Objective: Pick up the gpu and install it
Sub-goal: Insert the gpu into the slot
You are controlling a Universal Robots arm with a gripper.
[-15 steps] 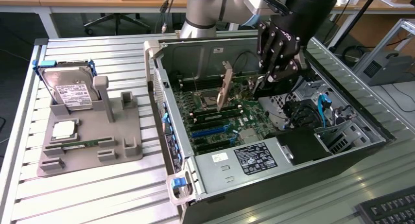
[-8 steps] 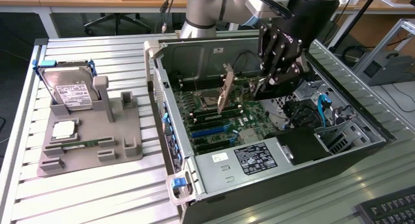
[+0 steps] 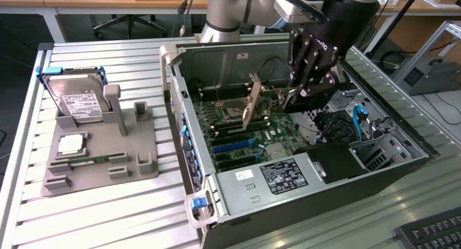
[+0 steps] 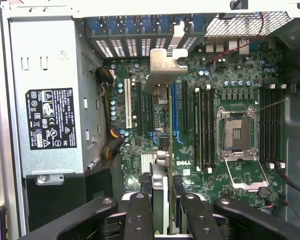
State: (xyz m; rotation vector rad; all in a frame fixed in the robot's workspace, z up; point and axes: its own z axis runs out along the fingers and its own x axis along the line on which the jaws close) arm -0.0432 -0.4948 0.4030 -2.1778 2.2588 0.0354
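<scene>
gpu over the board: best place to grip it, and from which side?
The gripper has the gpu by its top edge, fingers flat on both faces, coming from above. That suits its pose: it stands on edge over the motherboard, bracket toward the rear slots, so the lower edge stays free.

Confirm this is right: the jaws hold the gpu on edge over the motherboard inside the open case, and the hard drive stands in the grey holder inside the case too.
Wrong in one respect: the exterior view shows the hard drive in the grey holder outside the case, on the table. The gpu is held on edge over the motherboard.
</scene>
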